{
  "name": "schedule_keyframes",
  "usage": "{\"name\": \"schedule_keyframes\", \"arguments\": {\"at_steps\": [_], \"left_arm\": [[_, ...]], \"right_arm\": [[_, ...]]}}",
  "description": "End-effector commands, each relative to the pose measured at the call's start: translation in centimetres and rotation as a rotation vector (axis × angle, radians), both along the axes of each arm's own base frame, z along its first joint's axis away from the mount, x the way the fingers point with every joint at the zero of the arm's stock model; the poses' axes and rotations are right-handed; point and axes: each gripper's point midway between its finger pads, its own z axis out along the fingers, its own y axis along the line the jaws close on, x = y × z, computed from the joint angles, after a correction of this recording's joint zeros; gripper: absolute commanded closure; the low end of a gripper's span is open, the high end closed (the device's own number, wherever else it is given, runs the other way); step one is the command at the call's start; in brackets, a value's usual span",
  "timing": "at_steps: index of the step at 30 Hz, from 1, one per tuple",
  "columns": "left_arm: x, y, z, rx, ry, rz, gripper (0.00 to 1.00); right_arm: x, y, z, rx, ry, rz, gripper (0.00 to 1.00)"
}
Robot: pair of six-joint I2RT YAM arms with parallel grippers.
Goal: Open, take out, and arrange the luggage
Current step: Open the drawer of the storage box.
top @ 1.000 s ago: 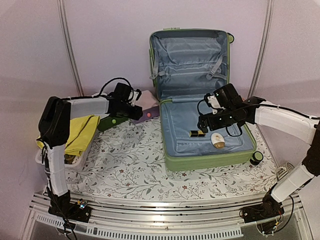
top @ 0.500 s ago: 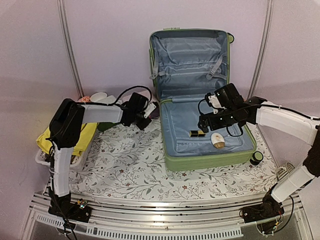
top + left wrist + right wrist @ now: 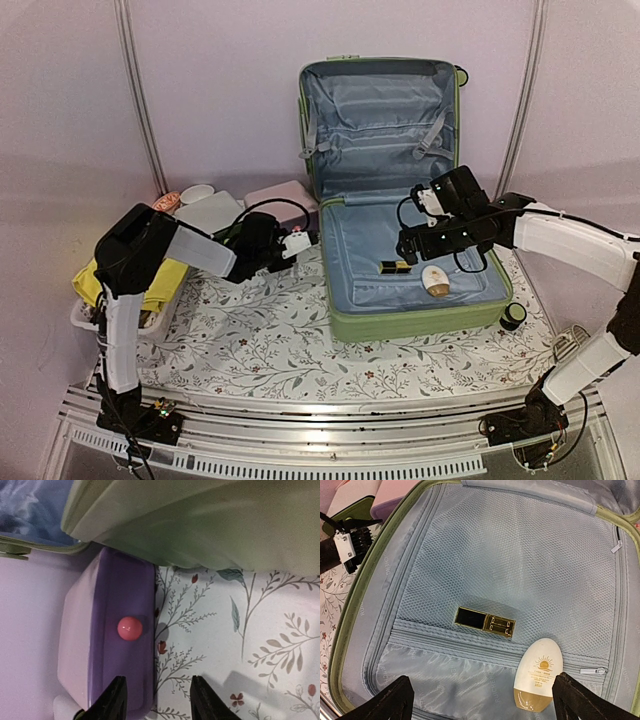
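Two items lay inside the open luggage (image 3: 420, 322) at the table's (image 3: 260, 340) right: gold case (image 3: 485, 622), cream bottle (image 3: 537, 675). Right gripper (image 3: 485, 702) hung above them, jaws wide. Left gripper (image 3: 159, 700), jaws apart and empty, faced a purple box (image 3: 120, 630).

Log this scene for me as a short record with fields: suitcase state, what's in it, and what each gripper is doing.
Luggage: open, lid upright at the back
Contents: gold-and-black case, white bottle, both in the lower half
Right gripper: open, hovering over those two items
Left gripper: open, holding nothing, at a purple box with a pink knob
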Motion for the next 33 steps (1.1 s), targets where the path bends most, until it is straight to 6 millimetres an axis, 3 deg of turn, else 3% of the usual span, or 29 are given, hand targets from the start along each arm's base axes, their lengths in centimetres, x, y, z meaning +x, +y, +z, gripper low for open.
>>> {"name": "schedule_keyframes", "arguments": {"at_steps": [1, 4, 9, 13, 17, 18, 33], "left_arm": [[1.1, 0.2, 1.4, -0.005, -0.222, -0.068, 0.53], [1.6, 0.4, 1.6, -0.038, -0.249, -0.093, 0.52], [0.2, -0.2, 2.3, -0.114, -0.252, -0.246, 0.51], [1.0, 0.1, 2.2, -0.086, -0.269, -0.236, 0.5], [1.1, 0.2, 2.1, -0.095, -0.272, -0.251, 0.49], [1.1, 0.2, 2.0, -0.097, -0.274, -0.252, 0.48], [1.1, 0.4, 2.3, -0.168, -0.313, -0.271, 0.41]], "right_arm": [[-0.3, -0.5, 0.8, 0.003, -0.02, -0.01, 0.01], [-0.4, -0.6, 0.7, -0.002, -0.018, -0.013, 0.01], [-0.3, -0.6, 0.7, -0.006, -0.021, -0.014, 0.01], [-0.3, -0.8, 0.6, -0.011, -0.021, -0.018, 0.01], [-0.2, -0.9, 1.3, -0.002, -0.045, -0.021, 0.01], [-0.5, -1.1, 0.6, -0.014, -0.033, -0.019, 0.01], [-0.3, -1.0, 0.9, -0.005, -0.069, -0.013, 0.01]]}}
